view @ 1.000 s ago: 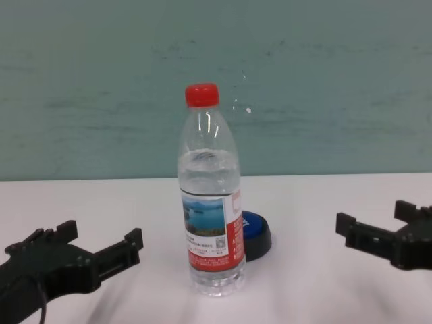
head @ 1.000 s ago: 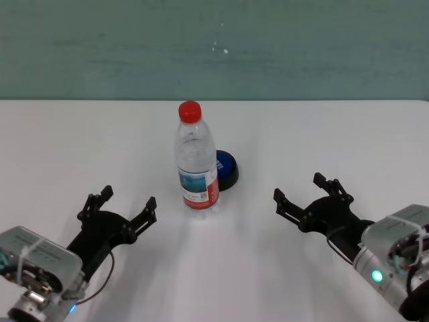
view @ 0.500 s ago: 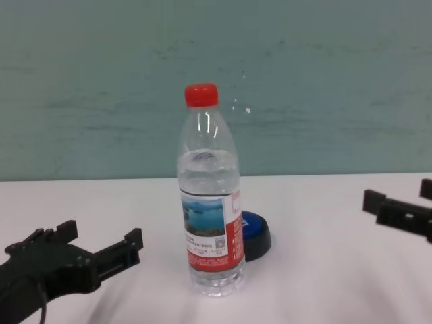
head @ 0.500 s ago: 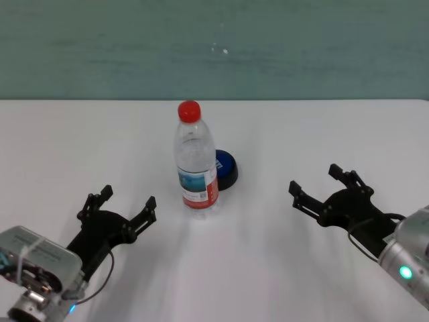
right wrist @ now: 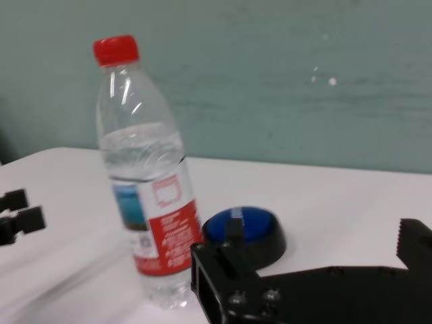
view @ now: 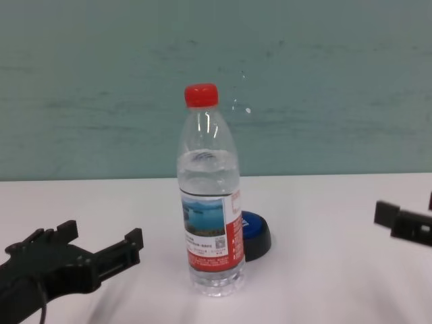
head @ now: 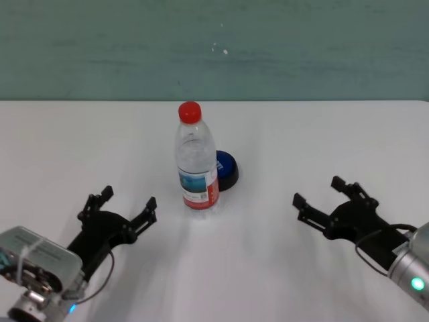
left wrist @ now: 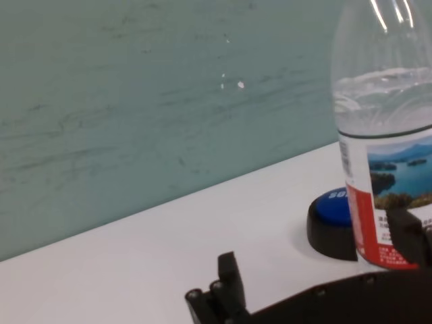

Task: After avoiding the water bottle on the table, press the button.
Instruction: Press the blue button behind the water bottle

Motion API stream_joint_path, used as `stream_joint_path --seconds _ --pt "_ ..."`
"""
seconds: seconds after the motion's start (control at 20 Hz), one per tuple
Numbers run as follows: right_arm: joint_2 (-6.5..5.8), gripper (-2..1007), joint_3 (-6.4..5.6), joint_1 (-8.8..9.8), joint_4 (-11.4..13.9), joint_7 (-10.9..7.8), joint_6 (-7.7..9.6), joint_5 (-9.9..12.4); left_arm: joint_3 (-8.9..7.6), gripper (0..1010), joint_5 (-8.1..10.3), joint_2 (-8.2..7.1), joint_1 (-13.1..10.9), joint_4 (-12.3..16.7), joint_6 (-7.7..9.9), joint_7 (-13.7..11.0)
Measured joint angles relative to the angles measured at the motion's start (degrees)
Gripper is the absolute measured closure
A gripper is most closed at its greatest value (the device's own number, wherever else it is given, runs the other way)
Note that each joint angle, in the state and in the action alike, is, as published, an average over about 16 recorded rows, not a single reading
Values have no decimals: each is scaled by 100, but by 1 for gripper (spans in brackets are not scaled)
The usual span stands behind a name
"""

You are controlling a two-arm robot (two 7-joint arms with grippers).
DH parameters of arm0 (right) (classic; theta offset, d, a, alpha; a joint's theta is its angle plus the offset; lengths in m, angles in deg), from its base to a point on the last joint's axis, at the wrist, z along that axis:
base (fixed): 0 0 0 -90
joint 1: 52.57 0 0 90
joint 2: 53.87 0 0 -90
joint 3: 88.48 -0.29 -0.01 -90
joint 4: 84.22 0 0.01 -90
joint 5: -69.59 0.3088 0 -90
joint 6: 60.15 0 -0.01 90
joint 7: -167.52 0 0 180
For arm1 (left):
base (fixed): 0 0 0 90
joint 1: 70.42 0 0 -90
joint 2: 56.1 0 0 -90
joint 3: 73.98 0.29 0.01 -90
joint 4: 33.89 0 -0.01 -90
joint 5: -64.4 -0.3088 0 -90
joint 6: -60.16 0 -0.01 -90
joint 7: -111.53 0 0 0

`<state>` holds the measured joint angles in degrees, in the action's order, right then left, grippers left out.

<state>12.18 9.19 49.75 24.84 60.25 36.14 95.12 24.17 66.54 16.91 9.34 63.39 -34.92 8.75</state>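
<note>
The water bottle [head: 197,161] stands upright on the white table [head: 268,268], clear with a red cap and a landscape label. The blue button [head: 226,169] on its black base sits just behind the bottle, to its right, partly hidden by it. My right gripper [head: 318,191] is open and empty, low over the table, well to the right of the bottle and button. My left gripper [head: 127,199] is open and empty, to the near left of the bottle. The right wrist view shows the bottle [right wrist: 145,182] and the button [right wrist: 243,229] beyond the open fingers.
A teal wall [head: 214,47] runs along the table's far edge. Bare white tabletop lies around the bottle and button. The chest view shows the bottle [view: 209,202] in front of the button [view: 256,236], and the left gripper [view: 101,235].
My right gripper has moved to the right and slightly nearer to me, away from the bottle, still open. The left arm, bottle and button have not moved.
</note>
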Motion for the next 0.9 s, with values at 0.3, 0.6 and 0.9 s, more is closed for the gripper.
stream_joint_path --seconds 0.3,0.6,0.9 --pt "-112 1 66 -11 -31 -20 52 136 0 10 0 0 0 0 0 0" --pt "-183 1 175 -91 -67 42 72 165 0 10 0 0 0 0 0 0" --pt "-227 1 254 -156 -69 110 83 139 0 10 0 0 0 0 0 0"
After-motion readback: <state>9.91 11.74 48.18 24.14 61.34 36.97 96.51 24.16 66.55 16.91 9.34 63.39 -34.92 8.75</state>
